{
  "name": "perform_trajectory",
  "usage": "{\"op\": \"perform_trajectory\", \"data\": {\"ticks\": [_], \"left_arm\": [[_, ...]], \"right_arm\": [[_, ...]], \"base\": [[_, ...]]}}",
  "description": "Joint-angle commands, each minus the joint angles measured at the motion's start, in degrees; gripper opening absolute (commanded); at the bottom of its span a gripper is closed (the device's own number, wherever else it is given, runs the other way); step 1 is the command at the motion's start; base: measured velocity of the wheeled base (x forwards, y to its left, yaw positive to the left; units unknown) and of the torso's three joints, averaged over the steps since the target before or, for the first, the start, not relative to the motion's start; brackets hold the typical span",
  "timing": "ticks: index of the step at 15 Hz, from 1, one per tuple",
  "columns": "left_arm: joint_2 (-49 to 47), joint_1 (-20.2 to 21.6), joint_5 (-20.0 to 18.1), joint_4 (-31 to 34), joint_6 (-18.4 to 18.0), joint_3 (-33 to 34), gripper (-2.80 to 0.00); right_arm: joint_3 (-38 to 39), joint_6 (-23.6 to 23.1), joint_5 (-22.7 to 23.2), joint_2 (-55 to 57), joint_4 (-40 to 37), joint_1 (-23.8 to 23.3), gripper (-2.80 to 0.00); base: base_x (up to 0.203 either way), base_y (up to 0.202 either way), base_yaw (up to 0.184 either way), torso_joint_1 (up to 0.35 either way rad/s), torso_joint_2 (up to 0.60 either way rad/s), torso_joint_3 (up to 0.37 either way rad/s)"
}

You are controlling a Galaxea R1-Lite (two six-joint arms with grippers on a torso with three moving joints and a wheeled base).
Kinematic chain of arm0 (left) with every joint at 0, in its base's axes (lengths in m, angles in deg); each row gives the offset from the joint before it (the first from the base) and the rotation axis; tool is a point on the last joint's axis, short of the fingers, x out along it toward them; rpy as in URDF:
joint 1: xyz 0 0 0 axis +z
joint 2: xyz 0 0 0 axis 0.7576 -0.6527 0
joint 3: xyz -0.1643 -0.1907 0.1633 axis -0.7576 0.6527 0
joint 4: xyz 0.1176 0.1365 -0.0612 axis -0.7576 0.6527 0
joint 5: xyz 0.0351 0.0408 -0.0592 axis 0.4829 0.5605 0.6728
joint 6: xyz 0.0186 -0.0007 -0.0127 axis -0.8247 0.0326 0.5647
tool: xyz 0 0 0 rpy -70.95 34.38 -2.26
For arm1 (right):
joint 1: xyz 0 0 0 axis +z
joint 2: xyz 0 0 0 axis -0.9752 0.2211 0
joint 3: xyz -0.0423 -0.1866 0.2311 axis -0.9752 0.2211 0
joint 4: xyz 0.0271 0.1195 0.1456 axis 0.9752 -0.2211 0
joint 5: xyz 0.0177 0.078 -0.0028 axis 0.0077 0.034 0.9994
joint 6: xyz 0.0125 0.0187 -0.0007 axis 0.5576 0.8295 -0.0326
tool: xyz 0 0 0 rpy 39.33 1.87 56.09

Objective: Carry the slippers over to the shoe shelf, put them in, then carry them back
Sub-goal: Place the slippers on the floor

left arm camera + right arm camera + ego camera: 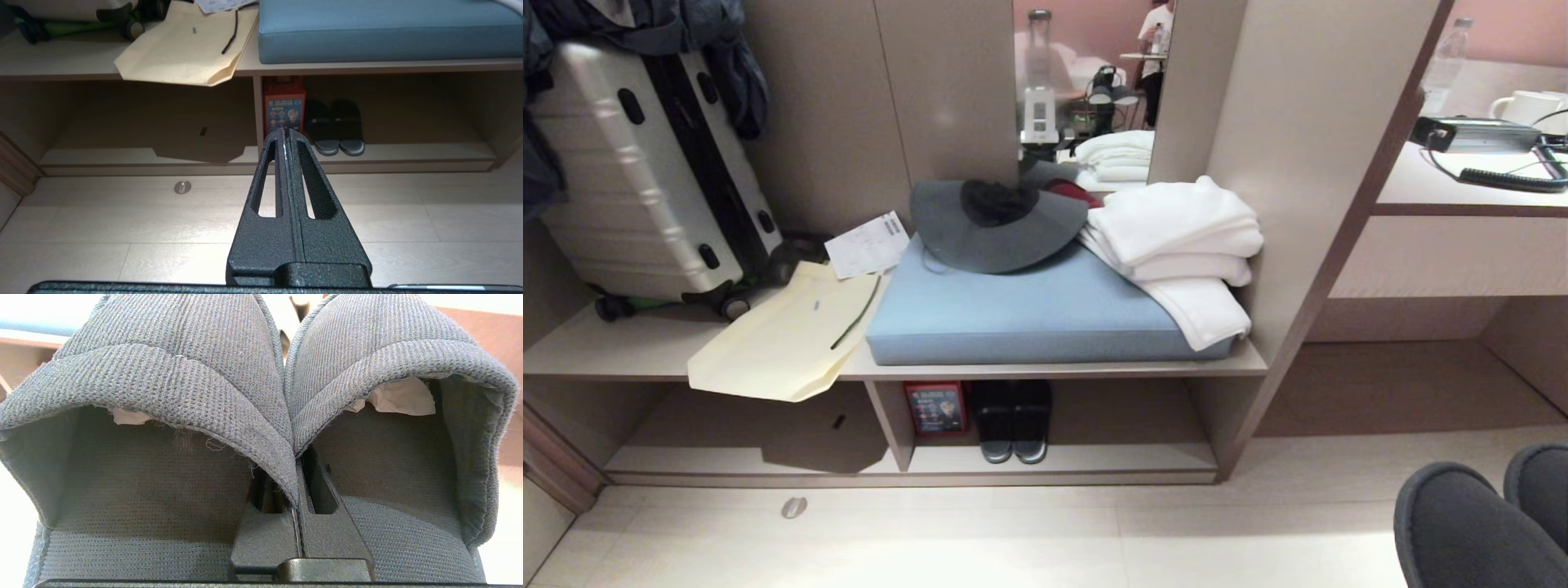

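The slippers (1478, 523), dark grey fabric with rounded toes, hang at the lower right of the head view, above the floor and well short of the unit. In the right wrist view the slippers (171, 388) lie side by side, with my right gripper (296, 486) shut on their two inner edges where they meet. The shoe shelf (1127, 461) is the low pale cubby under the bench; in the left wrist view the shoe shelf (425, 153) has bare floor board on one side. My left gripper (287, 132) is shut and empty, held over the floor.
Another dark pair (1013, 425) with pale toe rims and a red box (936, 407) stand in that cubby. On the bench above are a blue cushion (1029, 314), white towels (1184, 245), a grey hat (996, 224), a cream bag (784, 343) and a suitcase (645, 171). A door stop (794, 507) sits on the floor.
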Motion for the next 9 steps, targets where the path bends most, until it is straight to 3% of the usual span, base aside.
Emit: {"op": "perform_trajectory", "data": {"ticks": [1,9], "left_arm": [[0.0,0.0,0.0,0.0,0.0,0.0,-2.80],[0.1,0.0,0.0,0.0,0.0,0.0,-2.80]], "right_arm": [[0.0,0.0,0.0,0.1,0.0,0.0,-2.80],[0.0,0.0,0.1,0.1,0.0,0.0,-2.80]], "base": [[0.000,0.000,0.000,0.004,0.01,0.211],[0.000,0.000,0.000,0.000,0.00,0.172]]}}
